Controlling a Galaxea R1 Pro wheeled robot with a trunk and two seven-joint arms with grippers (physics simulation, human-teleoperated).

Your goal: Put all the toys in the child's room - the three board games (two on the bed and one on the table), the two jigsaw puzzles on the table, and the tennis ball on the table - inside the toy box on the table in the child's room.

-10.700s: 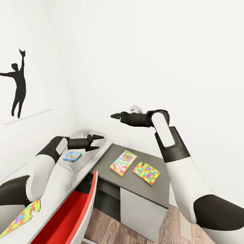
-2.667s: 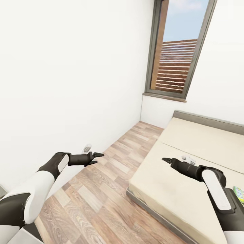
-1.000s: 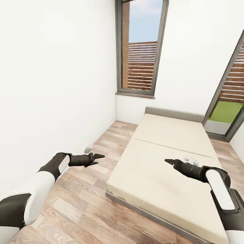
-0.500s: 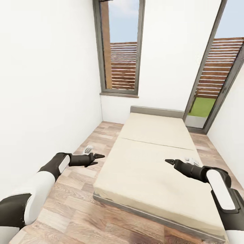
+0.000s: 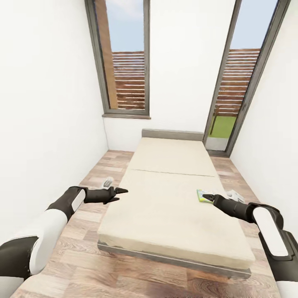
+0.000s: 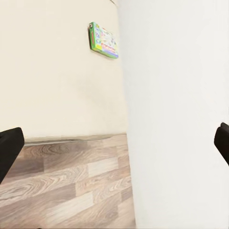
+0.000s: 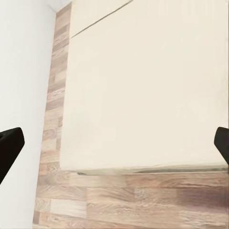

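Note:
The bed [image 5: 165, 198], with a beige mattress and a dark grey frame, lies lengthwise straight ahead. One board game [image 5: 202, 195], a green and white box, lies flat near the mattress's right side. It is also seen in the left wrist view as a small box [image 6: 103, 39] on the mattress. My right gripper [image 5: 207, 198] hovers open and covers part of the game in the head view. Over the floor left of the bed my left gripper [image 5: 122, 191] is open and empty. The table, toy box, jigsaw puzzles and tennis ball are out of view.
A white wall [image 5: 45, 124] runs close along the left. A strip of wooden floor [image 5: 89, 194] lies between it and the bed, and another strip [image 5: 244, 186] lies right of the bed. A tall window [image 5: 126, 74] and a glass door [image 5: 231, 99] are behind the headboard.
The camera has swung right, so the bed has shifted from the right to the centre. The board game has come into sight partly behind my right gripper. Both arms keep their pose.

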